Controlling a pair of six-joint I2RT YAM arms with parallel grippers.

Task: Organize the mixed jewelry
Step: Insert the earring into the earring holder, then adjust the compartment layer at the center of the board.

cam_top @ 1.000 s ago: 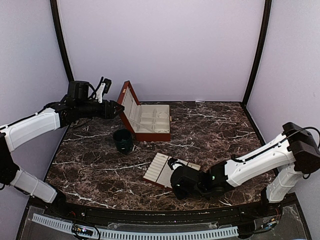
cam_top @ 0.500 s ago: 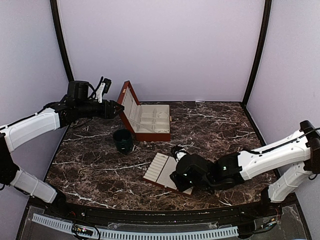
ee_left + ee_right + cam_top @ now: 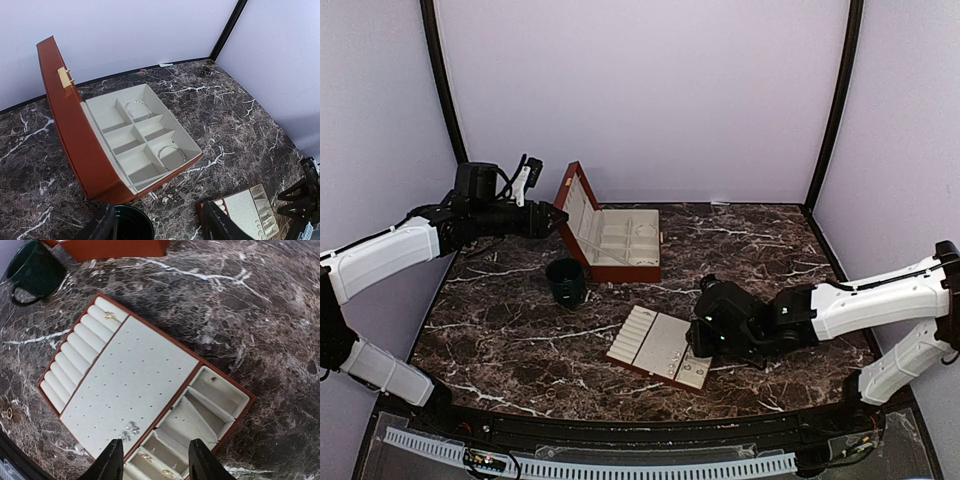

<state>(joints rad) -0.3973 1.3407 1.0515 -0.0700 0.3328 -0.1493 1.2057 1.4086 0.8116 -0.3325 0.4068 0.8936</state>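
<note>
Claw on right [image 3: 155, 462] wider; farther right over tray [image 3: 135, 360]

Pose, left arm [image 3: 390, 250]: white links run from the near-left base up toward the far left, with the forearm roughly level and the black wrist raised. The left end effector [image 3: 560, 214] points right and tilts downward. In its wrist view the 2 dark fingers [image 3: 102, 227] stand well apart with nothing gripped.

Pose, right arm [image 3: 870, 303]: it stretches from the near-right base leftward, forearm low and nearly level. The right end effector [image 3: 697, 343] points left and down. Its 2 fingers [image 3: 114, 460] are parted and hold nothing.
</note>
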